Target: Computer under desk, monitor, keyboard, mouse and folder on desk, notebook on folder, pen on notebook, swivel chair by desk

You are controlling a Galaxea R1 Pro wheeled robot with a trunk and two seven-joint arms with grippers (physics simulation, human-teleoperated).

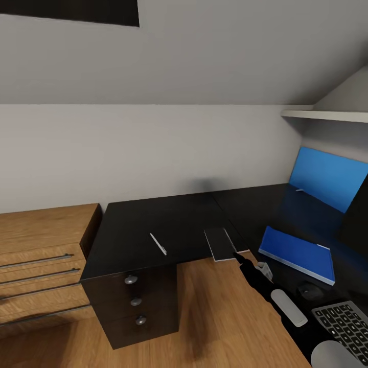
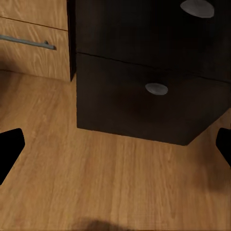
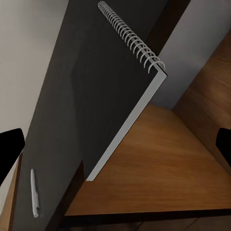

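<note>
On the black desk lie the light pen and the dark spiral notebook, which overhangs the front edge. My right gripper hovers open just off that overhanging corner, not touching it. The notebook and pen also appear in the right wrist view, between the spread fingers. Further right sit the blue folder, mouse and keyboard, with the monitor's dark edge behind. My left gripper is open, low over the floor. Swivel chair and computer are out of view.
The black drawer unit with round knobs stands under the desk's left end. A light wooden dresser adjoins it. A blue panel leans on the wall under a white shelf. Wood floor lies before the desk.
</note>
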